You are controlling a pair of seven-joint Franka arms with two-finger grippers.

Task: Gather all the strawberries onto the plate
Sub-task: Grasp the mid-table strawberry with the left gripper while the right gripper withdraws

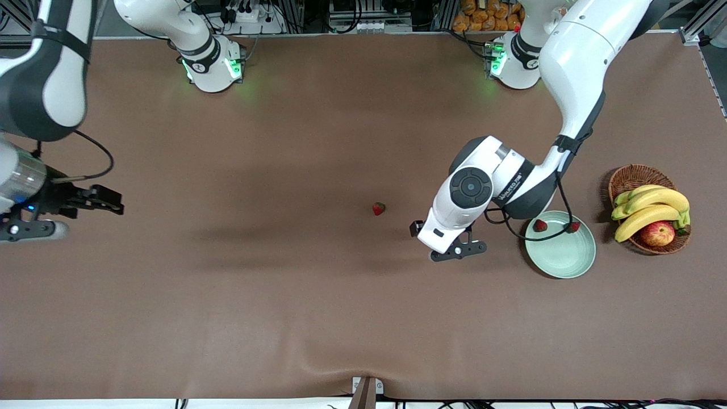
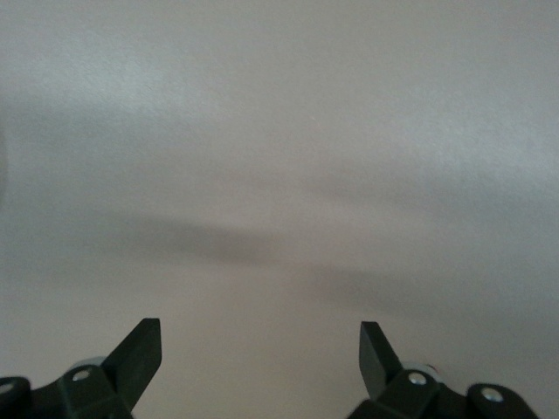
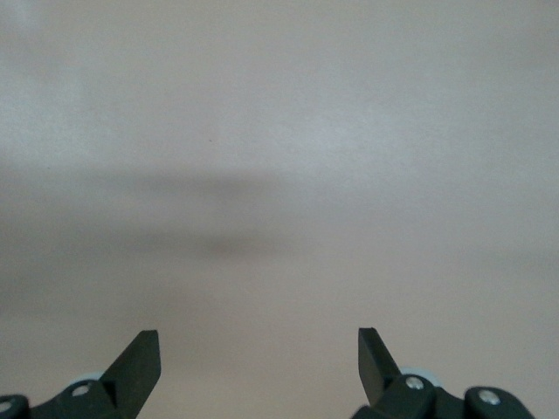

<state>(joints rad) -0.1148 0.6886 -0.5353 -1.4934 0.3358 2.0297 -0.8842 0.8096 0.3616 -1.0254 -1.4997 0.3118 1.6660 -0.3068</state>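
— With two strawberries (image 1: 540,225) already lying in the plate (image 1: 562,258), which step would you say is in hand?

— The last fetch, I'd judge. One of the pair sits inside the plate's rim on the side away from the front camera, the other (image 1: 573,227) beside it at the rim toward the basket (image 1: 633,177), partly crossed by the arm's cable, so I can't quite tell whether it rests fully inside. The third strawberry (image 1: 379,208) lies alone on the bare table (image 1: 284,318), well apart from the plate, toward the right arm's end.

— And the grippers?

— The left gripper (image 1: 458,250) hangs over the table between that loose berry and the plate, well short of the plate's edge. Its wrist view shows the jaws spread wide with nothing but table between them. The right gripper (image 1: 108,200) waits over its own end of the table, jaws likewise apart and empty.

— So what does the next move call for?

— Probably the left arm travelling toward the loose berry, centring the spread jaws over it and coming down low enough to close around something so small without pushing it away. Then a gentle clamp, since the fruit looks soft, a lift, and a carry to the plate's middle, clear of the two berries there.

— Anything to avoid?

— The basket with its bananas (image 1: 653,207) and apple (image 1: 657,233) is near the plate; it plays no part.
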